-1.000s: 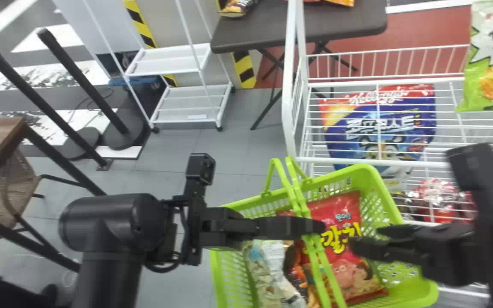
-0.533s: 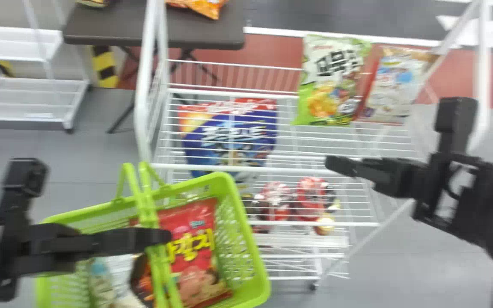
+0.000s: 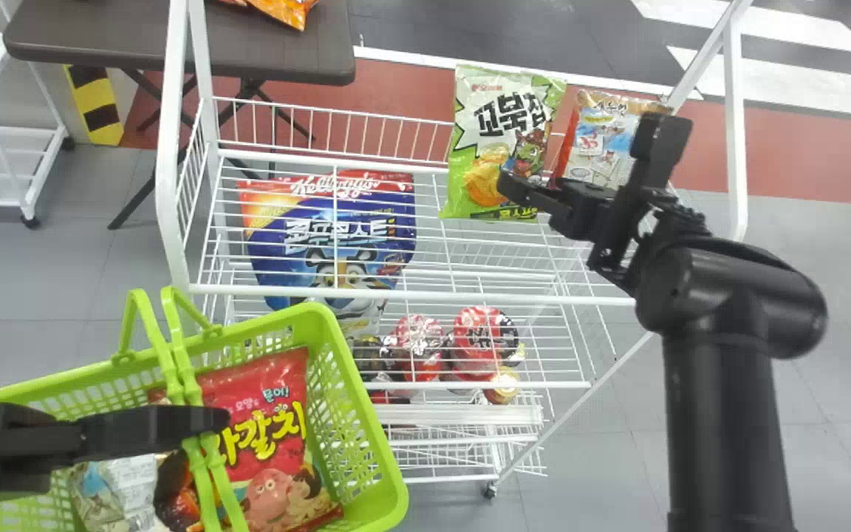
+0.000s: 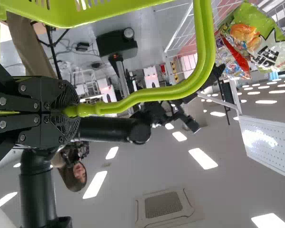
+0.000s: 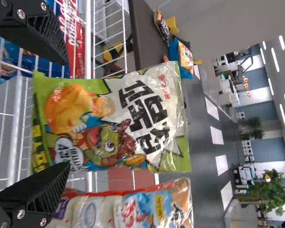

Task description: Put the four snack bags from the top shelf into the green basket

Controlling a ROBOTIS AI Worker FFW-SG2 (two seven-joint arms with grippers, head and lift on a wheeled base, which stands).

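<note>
My left gripper (image 3: 204, 421) is over the green basket (image 3: 366, 414) at the lower left; in the left wrist view this gripper (image 4: 69, 111) is shut on the basket handles (image 4: 147, 97). Inside the basket lie a red snack bag (image 3: 270, 436) and a pale bag (image 3: 126, 484). On the top shelf stand a green-and-white snack bag (image 3: 499, 140) and, to its right, a red-edged bag (image 3: 599, 137). My right gripper (image 3: 525, 188) is before them; in the right wrist view the open gripper (image 5: 61, 111) has the green-and-white bag (image 5: 114, 121) just beyond its parted fingers.
Below the top shelf (image 3: 499, 255) of the white wire rack are a large blue bag (image 3: 329, 236) and several round packs (image 3: 418, 343). A rack post (image 3: 171, 148) rises at the left, another (image 3: 734, 133) at the right. A dark table (image 3: 174, 41) stands behind.
The head view has swung right, so rack and basket now appear farther left. My right gripper has moved up and right from the basket to the front of the bags.
</note>
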